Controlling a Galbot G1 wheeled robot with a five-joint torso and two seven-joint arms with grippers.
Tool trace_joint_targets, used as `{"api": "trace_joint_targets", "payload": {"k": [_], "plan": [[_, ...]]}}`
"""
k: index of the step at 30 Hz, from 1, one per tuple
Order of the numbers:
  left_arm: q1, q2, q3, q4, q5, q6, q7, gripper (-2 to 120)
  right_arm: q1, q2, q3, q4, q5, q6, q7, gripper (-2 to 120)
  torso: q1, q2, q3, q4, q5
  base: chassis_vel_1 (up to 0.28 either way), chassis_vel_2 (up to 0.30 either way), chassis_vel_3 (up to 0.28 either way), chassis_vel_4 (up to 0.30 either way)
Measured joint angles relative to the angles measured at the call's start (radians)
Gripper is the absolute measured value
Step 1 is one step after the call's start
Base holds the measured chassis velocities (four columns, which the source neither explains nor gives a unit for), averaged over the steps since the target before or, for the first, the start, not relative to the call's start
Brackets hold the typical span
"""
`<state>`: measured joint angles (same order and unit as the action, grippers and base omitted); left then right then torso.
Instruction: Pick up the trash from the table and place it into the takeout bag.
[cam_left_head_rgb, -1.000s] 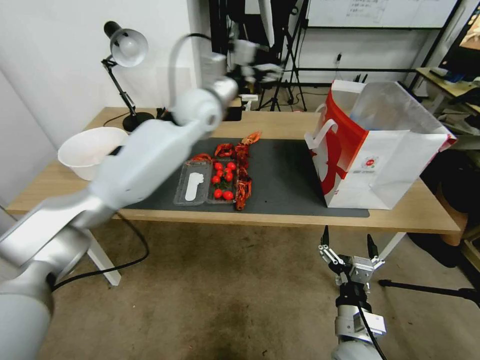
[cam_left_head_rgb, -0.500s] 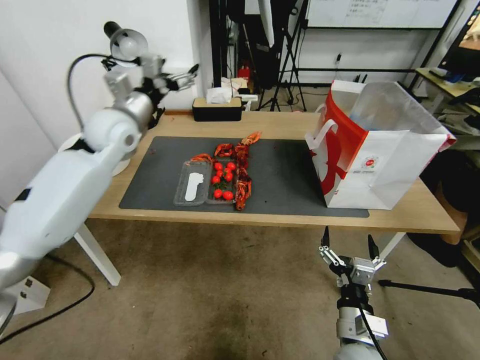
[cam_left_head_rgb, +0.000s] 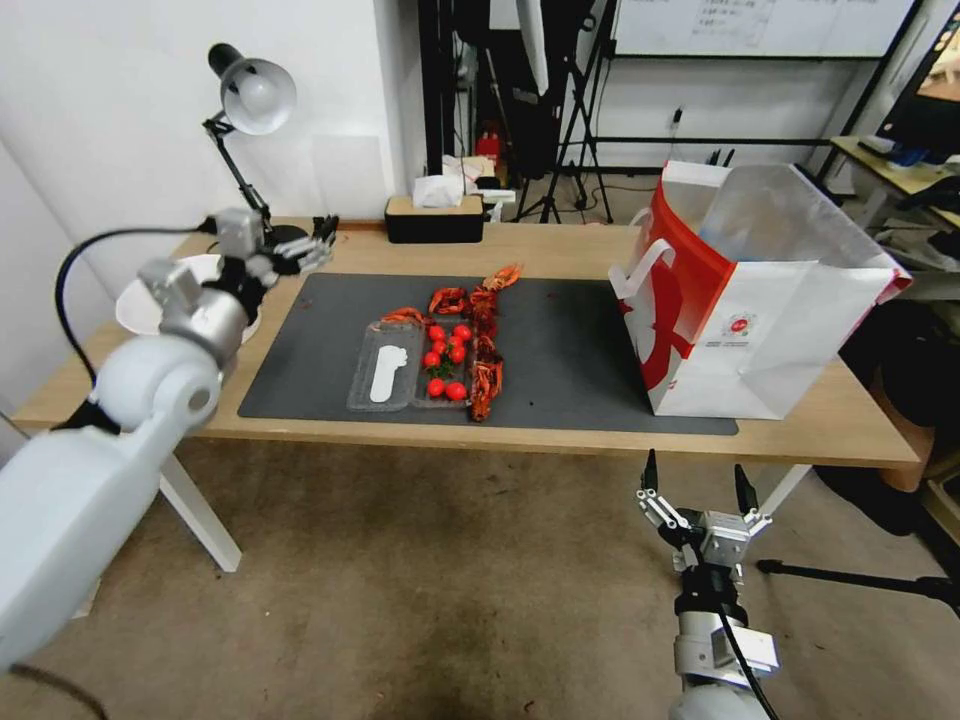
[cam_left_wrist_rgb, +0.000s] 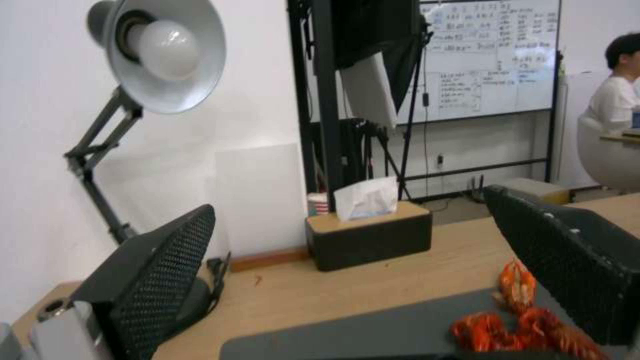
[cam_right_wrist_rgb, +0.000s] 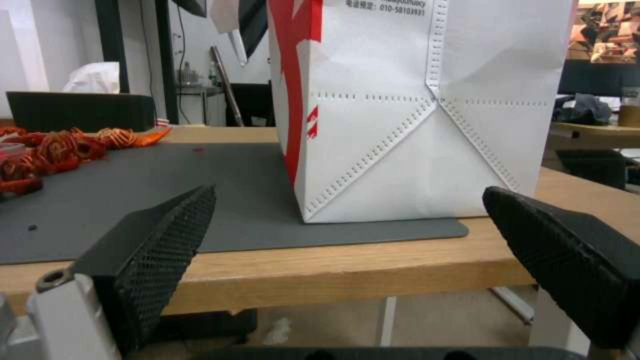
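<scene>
The left gripper (cam_left_head_rgb: 300, 252), wide open and empty, hovers over the tabletop's (cam_left_head_rgb: 560, 245) far-left corner. The shells (cam_left_head_rgb: 485, 340) and tray (cam_left_head_rgb: 410, 365) lie at its 4 o'clock, running near-to-far; the bag (cam_left_head_rgb: 760, 300) stands at 3 o'clock. The right gripper (cam_left_head_rgb: 695, 490), open and empty, hangs just in front of the tabletop's near edge, farther from the shells.

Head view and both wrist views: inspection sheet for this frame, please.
Surface: wood table with grey mat.
Job's things: takeout bag upright on the mat's right end; clear tray with tomatoes, crayfish shells beside it.
Clutter: white bowl, desk lamp, tissue box.
Grippers: left gripper open above the table's far left; right gripper open, just in front of the table's front edge.
Cables: black cable on left arm.
Surroundings: tripods, whiteboard.
</scene>
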<state>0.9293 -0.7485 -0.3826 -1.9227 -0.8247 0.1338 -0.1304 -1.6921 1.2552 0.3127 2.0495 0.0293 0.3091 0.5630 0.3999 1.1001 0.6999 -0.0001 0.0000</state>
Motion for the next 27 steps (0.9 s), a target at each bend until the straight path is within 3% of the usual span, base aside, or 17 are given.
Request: {"api": "trace_joint_targets", "payload": {"k": [8, 14, 27], "plan": [[0.200, -0.045, -0.132, -0.056, 0.048, -0.038, 0.001, 100, 0.001, -0.001, -0.005, -0.004, 0.001, 0.004, 0.000, 100, 0.000, 0.000, 0.000, 0.0003, 0.0000, 0.000, 0.000, 0.000, 0.000], [0.357, -0.121, -0.232, -0.094, 0.134, -0.088, 0.015, 100, 0.001, -0.004, -0.011, -0.010, 0.001, 0.005, 0.000, 100, 0.000, 0.000, 0.000, 0.0000, 0.0002, 0.000, 0.000, 0.000, 0.000], [0.602, -0.244, -0.290, -0.104, 0.254, -0.197, 0.031, 100, 0.005, -0.010, -0.019, -0.015, 0.001, 0.007, -0.002, 100, 0.000, 0.000, 0.000, 0.0001, 0.0000, 0.000, 0.000, 0.000, 0.000]]}}
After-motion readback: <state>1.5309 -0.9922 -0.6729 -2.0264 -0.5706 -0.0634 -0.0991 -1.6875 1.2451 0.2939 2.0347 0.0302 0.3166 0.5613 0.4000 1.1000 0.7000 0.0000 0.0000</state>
